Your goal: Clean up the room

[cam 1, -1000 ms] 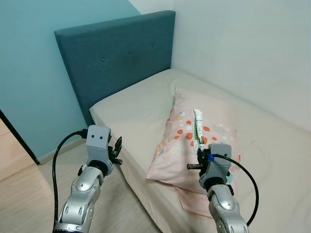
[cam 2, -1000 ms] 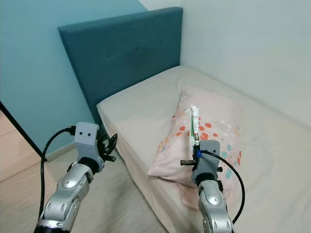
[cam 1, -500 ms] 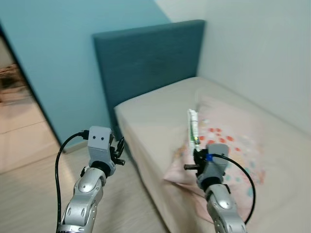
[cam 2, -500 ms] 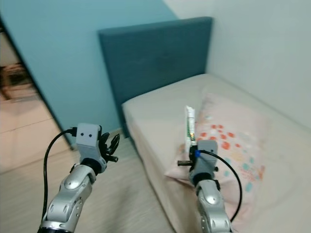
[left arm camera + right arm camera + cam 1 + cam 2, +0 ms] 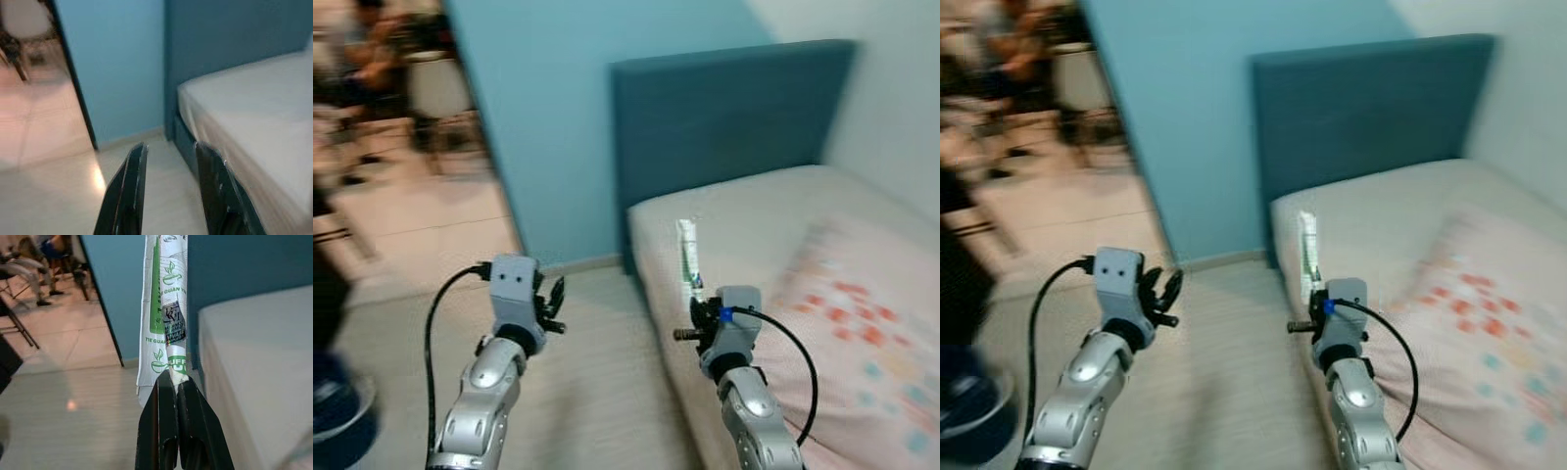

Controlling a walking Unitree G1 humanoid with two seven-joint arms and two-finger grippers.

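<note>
My right gripper (image 5: 694, 297) is shut on a long white and green packet (image 5: 688, 258) that stands upright above it, held over the near edge of the bed (image 5: 744, 211). In the right wrist view the packet (image 5: 164, 308) rises from between the closed fingers (image 5: 168, 431) and carries green print and a small dark label. My left gripper (image 5: 551, 297) is open and holds nothing, raised over the pale wooden floor (image 5: 597, 382). Its two fingers (image 5: 131, 191) stand apart in the left wrist view.
A teal headboard (image 5: 724, 147) stands against a light blue wall (image 5: 548, 108). A pink patterned pillow (image 5: 862, 323) lies on the bed at right. A doorway at left opens onto a tiled room with chairs (image 5: 435, 93) and a seated person (image 5: 372, 49). A dark blurred object (image 5: 328, 392) sits low left.
The whole picture has swung left: the bed and pillow slid to the right and the doorway with the far room came into sight. Both grippers keep their hold and swing with the view.
</note>
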